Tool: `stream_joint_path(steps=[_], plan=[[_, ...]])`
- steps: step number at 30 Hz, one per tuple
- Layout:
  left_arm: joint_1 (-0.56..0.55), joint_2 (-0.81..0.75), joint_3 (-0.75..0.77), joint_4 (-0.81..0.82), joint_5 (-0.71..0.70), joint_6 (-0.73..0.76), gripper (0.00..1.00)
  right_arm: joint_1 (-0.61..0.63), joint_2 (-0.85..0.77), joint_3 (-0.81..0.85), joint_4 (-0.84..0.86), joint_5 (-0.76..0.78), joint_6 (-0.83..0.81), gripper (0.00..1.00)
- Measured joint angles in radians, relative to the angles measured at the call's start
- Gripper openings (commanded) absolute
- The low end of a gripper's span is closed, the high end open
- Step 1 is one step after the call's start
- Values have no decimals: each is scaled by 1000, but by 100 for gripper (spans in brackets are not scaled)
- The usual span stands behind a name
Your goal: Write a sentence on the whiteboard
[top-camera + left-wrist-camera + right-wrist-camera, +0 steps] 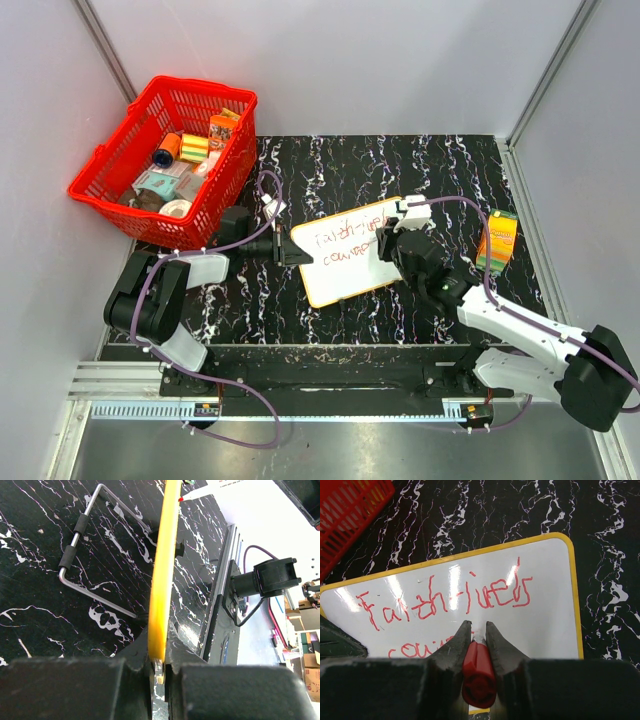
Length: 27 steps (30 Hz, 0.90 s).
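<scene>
The whiteboard point(345, 275) lies tilted at the table's middle, white with an orange-yellow rim. The sentence point(343, 241) is two lines of red lettering; in the right wrist view it point(445, 597) reads roughly "Faith-lives" above a partly hidden second line. My left gripper point(296, 250) is shut on the board's left edge; the left wrist view shows the yellow rim point(162, 580) edge-on between the jaws of that gripper point(160, 672). My right gripper point(392, 243) is shut on a red marker point(479, 675), tip down on the board point(545, 605) at the second line.
A red basket point(100, 195) of small items stands at the back left. An orange-yellow and green box point(497, 240) lies flat right of the board. A wire stand point(85, 545) folds out under the board. Walls close in on three sides.
</scene>
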Motion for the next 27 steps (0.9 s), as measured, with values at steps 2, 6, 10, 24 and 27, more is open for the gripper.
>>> stream_joint_path(steps=[2,6,10,24,27], plan=[[0,0,0,0,0,0,0,0,0,0,-1,0,1,0],[0,0,0,0,0,0,0,0,-1,-1,-4,-2,8,0],[0,0,0,-1,0,0,0,-1,-8,-10,-10,-8,21,0],[0,0,0,-5,-2,0,0,-1,-37,-45,-28,-37,60,0],[0,0,0,-6,-3,0,0,-1,-38,-46,-33,-45,65,0]])
